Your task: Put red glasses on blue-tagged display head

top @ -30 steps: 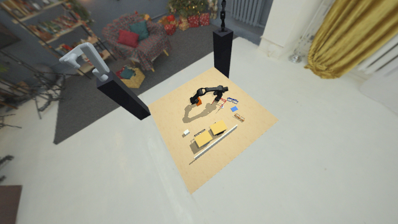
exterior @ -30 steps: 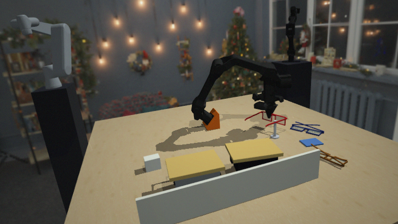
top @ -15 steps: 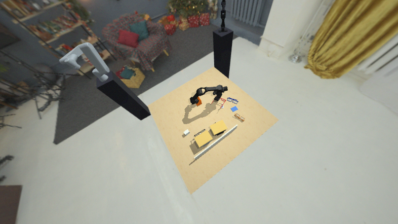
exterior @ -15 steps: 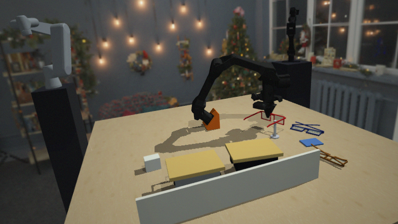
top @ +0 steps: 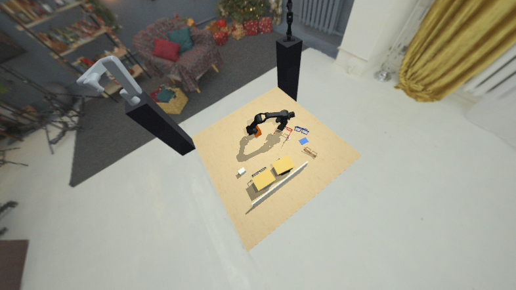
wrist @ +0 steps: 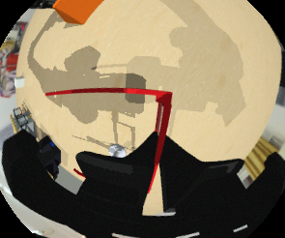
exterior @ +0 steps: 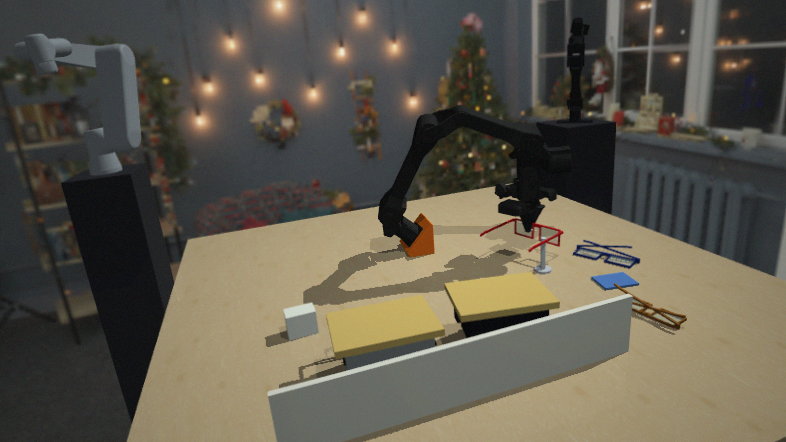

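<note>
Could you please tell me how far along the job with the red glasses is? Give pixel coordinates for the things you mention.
Picking up looks done: the pincer (top: 280, 129) (exterior: 528, 229) (wrist: 156, 134) is shut on the red glasses (top: 289, 129) (exterior: 540, 225) (wrist: 164, 121), held off the table with temples spread. In hand is carrying them. Seating them on the blue-tagged head and letting go are left; they are beside the small stand (exterior: 542, 257) (wrist: 117, 151).
</note>
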You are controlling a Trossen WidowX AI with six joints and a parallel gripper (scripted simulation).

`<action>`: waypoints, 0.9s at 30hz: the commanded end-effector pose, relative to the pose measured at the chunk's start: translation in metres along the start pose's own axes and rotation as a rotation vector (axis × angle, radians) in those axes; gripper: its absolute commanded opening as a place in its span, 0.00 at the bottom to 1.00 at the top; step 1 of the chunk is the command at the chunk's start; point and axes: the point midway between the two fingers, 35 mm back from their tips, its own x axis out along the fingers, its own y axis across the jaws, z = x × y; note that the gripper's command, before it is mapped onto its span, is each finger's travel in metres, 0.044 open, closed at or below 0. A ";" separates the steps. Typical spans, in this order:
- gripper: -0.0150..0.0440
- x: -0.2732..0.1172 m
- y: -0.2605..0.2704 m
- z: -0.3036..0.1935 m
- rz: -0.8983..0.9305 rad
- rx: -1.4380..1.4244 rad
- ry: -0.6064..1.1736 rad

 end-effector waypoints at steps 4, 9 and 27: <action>0.25 -0.001 0.000 0.000 -0.007 0.007 -0.002; 0.25 -0.001 0.000 -0.002 -0.007 0.007 -0.002; 0.25 -0.001 0.000 -0.008 -0.007 0.008 -0.002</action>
